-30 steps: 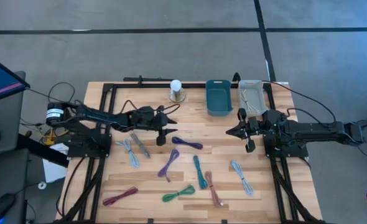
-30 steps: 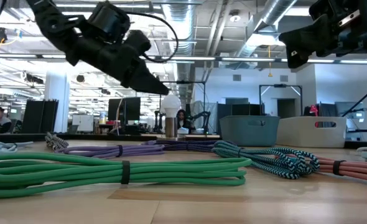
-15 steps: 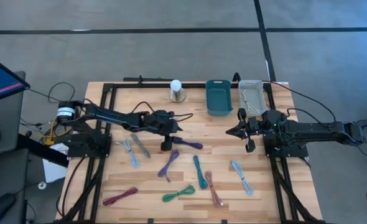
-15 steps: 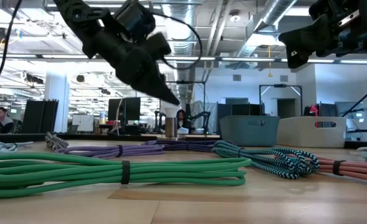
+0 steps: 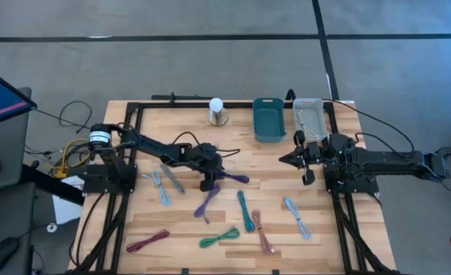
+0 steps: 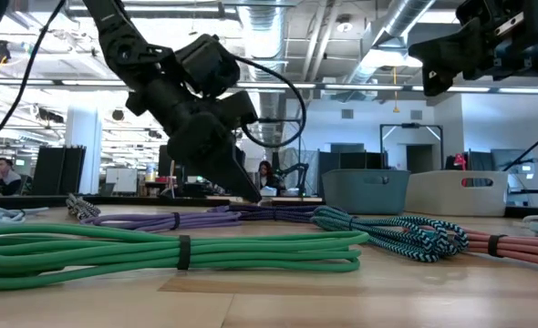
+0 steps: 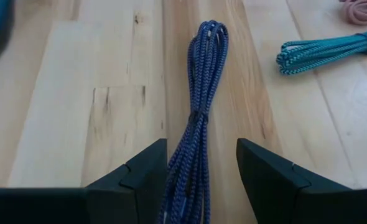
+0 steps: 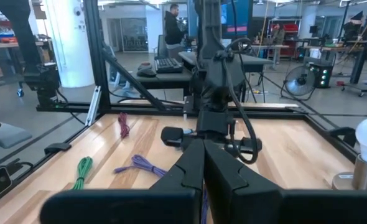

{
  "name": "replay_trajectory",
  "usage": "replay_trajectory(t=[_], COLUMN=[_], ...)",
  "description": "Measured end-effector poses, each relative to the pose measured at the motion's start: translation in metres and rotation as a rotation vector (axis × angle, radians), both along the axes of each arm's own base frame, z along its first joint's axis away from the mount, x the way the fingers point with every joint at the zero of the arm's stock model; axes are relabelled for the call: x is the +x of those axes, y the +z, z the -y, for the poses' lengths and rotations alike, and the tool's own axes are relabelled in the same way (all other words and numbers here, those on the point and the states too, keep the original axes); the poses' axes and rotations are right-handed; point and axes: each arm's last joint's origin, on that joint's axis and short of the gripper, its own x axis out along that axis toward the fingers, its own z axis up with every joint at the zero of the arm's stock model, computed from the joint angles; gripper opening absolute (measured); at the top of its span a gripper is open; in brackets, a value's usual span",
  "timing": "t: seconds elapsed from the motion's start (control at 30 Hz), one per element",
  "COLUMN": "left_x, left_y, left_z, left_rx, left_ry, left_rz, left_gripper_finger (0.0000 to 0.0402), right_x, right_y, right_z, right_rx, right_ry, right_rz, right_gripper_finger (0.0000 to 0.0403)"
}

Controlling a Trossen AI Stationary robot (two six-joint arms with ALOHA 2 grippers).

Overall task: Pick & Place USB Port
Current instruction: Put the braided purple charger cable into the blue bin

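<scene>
A dark blue braided cable bundle [image 5: 231,176] lies flat on the wooden table at mid table; it also shows in the left wrist view [image 7: 199,112]. My left gripper [image 5: 208,183] is open, tipped down low over the table [image 6: 249,191], with one finger on each side of the bundle's near end [image 7: 202,186]. I cannot tell whether the fingers touch it. My right gripper [image 5: 306,160] is shut and empty, raised above the table's right side [image 8: 202,165].
A teal bin [image 5: 268,119] and a grey bin [image 5: 308,116] stand at the far edge, with a white bulb-like stand [image 5: 217,111] beside them. Several other cable bundles lie about: lilac [image 5: 208,202], teal [image 5: 244,211], pink [image 5: 263,231], green [image 5: 219,237], magenta [image 5: 147,241], light blue [image 5: 296,216].
My left gripper has gone toward the table's right edge and down, tipping its fingers toward the table, and now stands astride the dark blue cable bundle. The bundle has stayed where it was.
</scene>
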Motion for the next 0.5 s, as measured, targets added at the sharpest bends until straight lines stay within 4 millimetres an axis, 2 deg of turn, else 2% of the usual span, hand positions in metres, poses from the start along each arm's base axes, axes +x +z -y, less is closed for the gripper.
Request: replay_trajectory(t=[0.27,0.5], left_x=[0.005,0.009], left_y=[-0.018,-0.021], left_z=[0.0,-0.001], left_rx=[-0.008,-0.007], left_ry=[0.004,0.004], left_rz=[-0.038,-0.012], left_gripper_finger=[0.0193,0.0187], right_x=[0.0,0.0], right_y=[0.0,0.0], right_z=[0.0,0.0], right_rx=[0.0,0.0], right_ry=[0.001,0.002], right_rz=[0.0,0.0], right_gripper_finger=[0.0001,0.0001])
